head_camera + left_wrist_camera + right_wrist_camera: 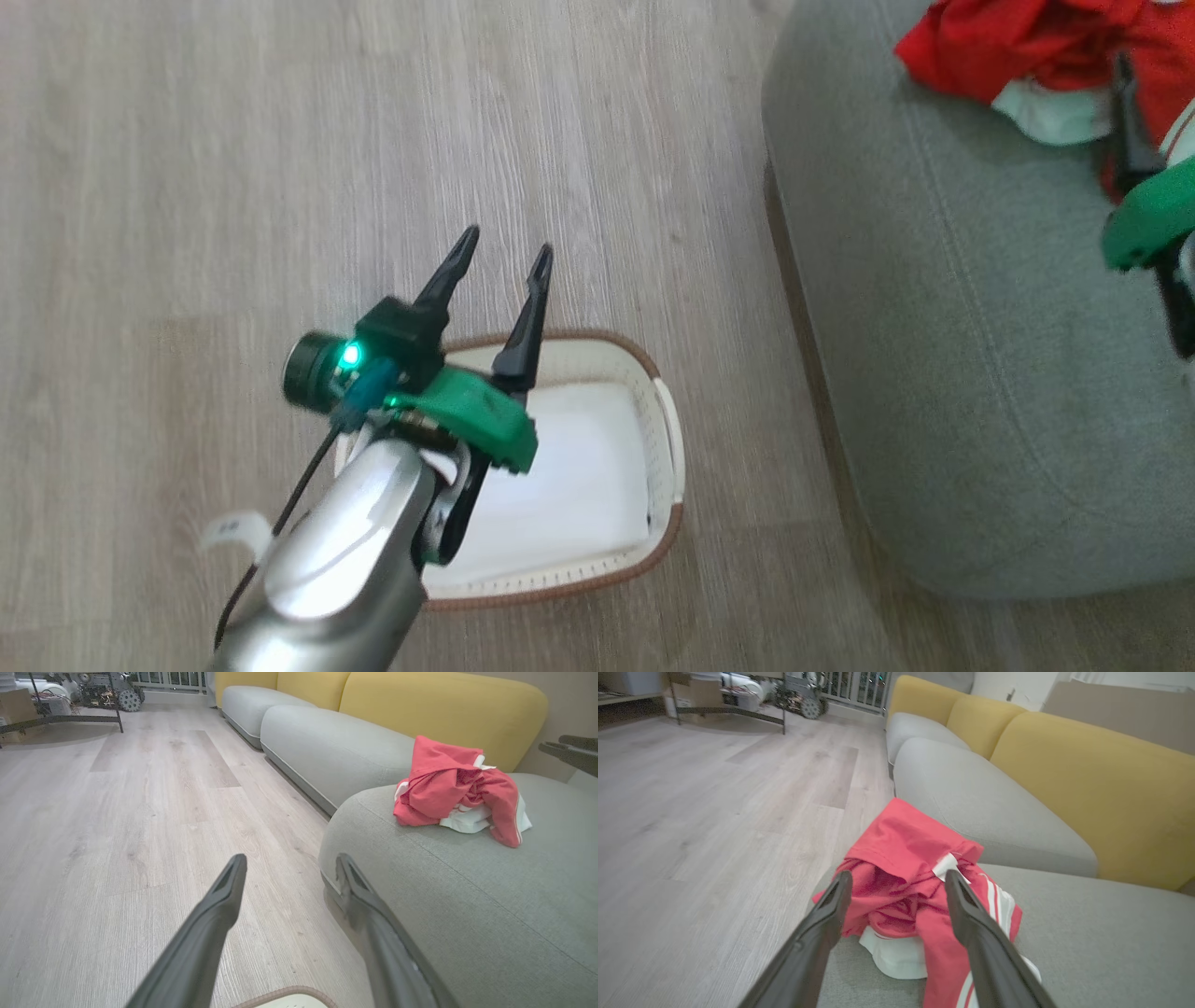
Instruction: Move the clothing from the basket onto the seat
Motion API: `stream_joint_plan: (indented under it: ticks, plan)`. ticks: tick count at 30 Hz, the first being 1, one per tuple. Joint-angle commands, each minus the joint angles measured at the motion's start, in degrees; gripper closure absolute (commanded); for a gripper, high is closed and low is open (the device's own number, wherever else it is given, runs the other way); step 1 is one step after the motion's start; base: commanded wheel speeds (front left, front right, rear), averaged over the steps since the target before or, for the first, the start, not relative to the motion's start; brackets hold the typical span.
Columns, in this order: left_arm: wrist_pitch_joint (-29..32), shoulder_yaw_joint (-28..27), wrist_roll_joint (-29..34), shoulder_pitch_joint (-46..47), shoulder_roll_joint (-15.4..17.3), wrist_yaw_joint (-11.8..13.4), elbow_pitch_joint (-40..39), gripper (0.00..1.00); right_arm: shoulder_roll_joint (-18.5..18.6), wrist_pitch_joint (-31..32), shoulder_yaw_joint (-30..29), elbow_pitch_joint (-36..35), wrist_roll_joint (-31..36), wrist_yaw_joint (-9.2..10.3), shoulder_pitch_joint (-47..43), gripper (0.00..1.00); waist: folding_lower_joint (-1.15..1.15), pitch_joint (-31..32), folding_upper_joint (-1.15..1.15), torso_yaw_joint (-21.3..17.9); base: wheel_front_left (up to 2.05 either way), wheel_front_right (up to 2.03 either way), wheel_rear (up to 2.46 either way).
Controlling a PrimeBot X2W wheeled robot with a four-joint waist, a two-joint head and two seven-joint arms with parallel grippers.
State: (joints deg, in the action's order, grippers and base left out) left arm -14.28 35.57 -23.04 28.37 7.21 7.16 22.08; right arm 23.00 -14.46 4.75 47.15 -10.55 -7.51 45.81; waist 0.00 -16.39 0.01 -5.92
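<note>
Grey-green seat [467, 896] under crumpled red, white-striped clothing [444, 784]

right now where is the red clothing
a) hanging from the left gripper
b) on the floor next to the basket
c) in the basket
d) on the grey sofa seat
d: the clothing lies in a heap on the seat, while the basket on the floor has no red fabric in it.
</note>
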Motion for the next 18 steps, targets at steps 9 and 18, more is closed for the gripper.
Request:
stream_joint_plan:
  ticks: [9,18]
  plan:
    - [-0.7,-10.2,0.5,-10.1,1.5,3.7,-7.5,0.00,-7.3,-0.5,2.4,-7.2,-1.0,0.02,-8.2,0.00,0.00,9.6,-0.01,2.1,0.00,0.00,0.00]
    - [-0.7,-16.1,0.4,-19.0,2.8,5.6,-10.6,0.00,-13.6,-0.5,2.4,-14.3,0.4,0.02,-17.9,0.00,0.00,13.6,-0.01,4.4,0.00,0.00,0.00]
